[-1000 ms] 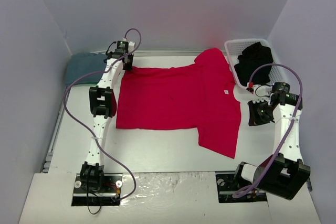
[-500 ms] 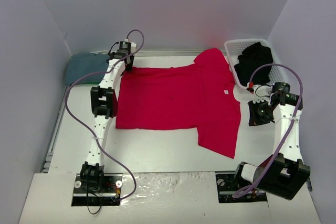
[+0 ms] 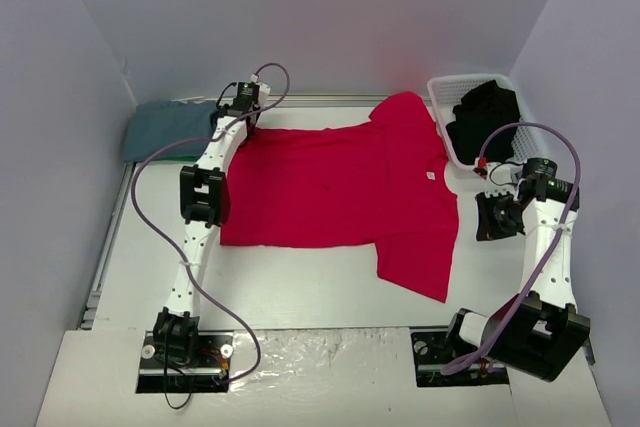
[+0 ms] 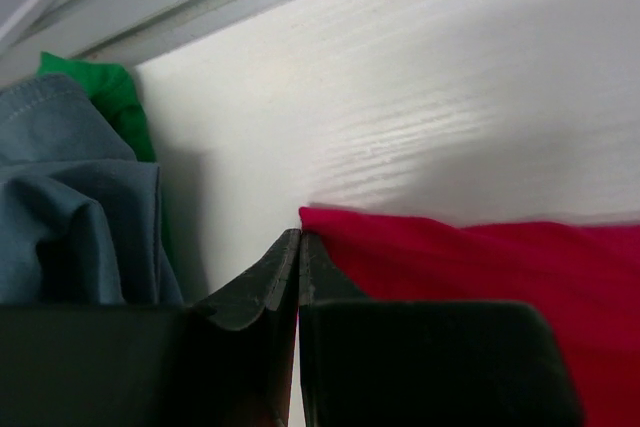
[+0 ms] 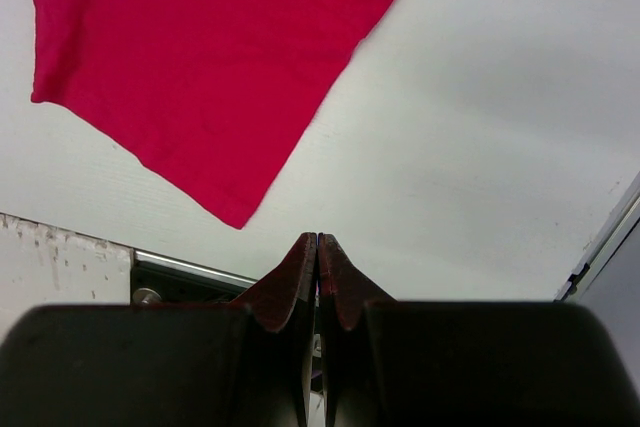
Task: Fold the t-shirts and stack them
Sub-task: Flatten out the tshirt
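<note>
Treat the red t-shirt (image 3: 340, 187) as light, limp cloth: pinch its corner, lying at the tip of the closed left fingers (image 4: 262, 282) (hold unconfirmed); the right fingers (image 5: 285, 287) are closed on nothing.

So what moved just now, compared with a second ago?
The left gripper slid a little to the right, along the far edge of the bright red cloth t-shirt, near its corner, jaws shut. Nothing was visibly grabbed or dropped. That shirt, the right gripper, shut too, the folded slate blue-grey t-shirt and the black t-shirt in the white plastic slatted basket stayed put.
</note>
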You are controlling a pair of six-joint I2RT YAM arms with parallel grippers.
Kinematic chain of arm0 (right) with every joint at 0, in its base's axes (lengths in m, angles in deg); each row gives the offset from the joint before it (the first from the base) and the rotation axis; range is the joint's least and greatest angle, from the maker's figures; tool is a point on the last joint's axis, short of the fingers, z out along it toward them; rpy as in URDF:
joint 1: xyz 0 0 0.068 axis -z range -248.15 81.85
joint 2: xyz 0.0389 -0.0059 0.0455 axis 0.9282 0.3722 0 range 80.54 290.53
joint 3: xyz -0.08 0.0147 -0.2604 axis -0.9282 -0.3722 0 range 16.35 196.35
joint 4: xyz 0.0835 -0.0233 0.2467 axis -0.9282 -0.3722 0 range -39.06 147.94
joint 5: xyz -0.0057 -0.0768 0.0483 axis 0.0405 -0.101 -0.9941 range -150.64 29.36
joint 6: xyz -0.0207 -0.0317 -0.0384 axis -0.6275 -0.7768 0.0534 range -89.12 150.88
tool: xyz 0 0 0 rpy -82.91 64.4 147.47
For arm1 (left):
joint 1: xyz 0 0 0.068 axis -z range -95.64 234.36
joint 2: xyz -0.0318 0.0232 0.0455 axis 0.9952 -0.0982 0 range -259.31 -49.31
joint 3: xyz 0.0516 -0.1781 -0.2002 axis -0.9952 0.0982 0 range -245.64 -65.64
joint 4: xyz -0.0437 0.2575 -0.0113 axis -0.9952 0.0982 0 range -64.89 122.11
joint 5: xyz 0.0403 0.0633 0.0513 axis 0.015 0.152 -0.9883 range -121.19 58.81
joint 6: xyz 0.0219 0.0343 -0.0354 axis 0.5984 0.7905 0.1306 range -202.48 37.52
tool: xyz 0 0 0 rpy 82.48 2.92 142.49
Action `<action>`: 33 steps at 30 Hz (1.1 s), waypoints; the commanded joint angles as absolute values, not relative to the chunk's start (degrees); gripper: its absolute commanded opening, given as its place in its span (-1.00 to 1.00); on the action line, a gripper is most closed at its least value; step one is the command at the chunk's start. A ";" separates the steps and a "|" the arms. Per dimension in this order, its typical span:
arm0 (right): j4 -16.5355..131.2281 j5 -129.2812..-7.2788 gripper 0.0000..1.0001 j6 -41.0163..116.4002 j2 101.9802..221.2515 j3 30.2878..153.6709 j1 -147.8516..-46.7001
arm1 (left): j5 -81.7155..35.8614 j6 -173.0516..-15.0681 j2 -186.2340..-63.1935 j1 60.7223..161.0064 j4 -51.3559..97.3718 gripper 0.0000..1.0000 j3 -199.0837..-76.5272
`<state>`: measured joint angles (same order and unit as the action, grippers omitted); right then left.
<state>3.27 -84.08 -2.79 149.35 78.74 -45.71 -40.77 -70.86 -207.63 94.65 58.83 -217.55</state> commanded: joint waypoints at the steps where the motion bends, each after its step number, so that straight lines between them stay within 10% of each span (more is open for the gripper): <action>1: 0.81 -84.55 -1.00 -3.05 149.26 78.40 -45.12 | -45.86 -66.67 -207.77 94.47 52.98 -0.95 -219.35; 21: 4.59 -86.65 -0.91 -0.41 152.34 85.95 -48.46 | -45.09 -66.49 -182.04 94.30 40.13 -0.82 -197.93; 33: 6.96 -82.71 -0.38 -0.41 153.83 85.08 -62.87 | -16.95 -45.32 -155.58 95.61 76.59 -0.70 -167.64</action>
